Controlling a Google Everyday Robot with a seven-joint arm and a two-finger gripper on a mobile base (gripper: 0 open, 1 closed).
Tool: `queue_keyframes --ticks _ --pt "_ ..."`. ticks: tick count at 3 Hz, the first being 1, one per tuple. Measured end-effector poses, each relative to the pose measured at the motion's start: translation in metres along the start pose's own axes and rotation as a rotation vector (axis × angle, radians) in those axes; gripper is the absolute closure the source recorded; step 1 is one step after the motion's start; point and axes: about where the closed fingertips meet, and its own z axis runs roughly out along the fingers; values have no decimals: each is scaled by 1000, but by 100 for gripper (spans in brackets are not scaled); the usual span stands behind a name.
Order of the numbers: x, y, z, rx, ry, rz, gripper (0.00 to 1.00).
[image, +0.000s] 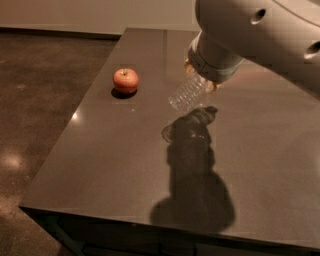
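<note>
A clear plastic bottle (186, 93) hangs tilted above the dark table (100, 160), its base pointing down and left. My gripper (201, 80) is shut on the bottle's upper end, and my big white arm hides most of the gripper. The bottle's shadow falls on the tabletop just below it. A red apple (125, 80) sits on the table to the left of the bottle, apart from it. The apple is the thing nearest to the gripper besides the bottle.
The table's left edge runs diagonally beside the apple, with brown floor (40, 100) beyond it. The front edge lies near the bottom of the view. My arm's shadow stretches across the middle of the tabletop.
</note>
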Motion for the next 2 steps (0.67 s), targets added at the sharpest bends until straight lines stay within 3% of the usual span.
queue_keyframes --ticks 1,2 --pt "-1 32 4 -129 -30 -22 100" --pt "-11 55 11 -217 -101 -47 100"
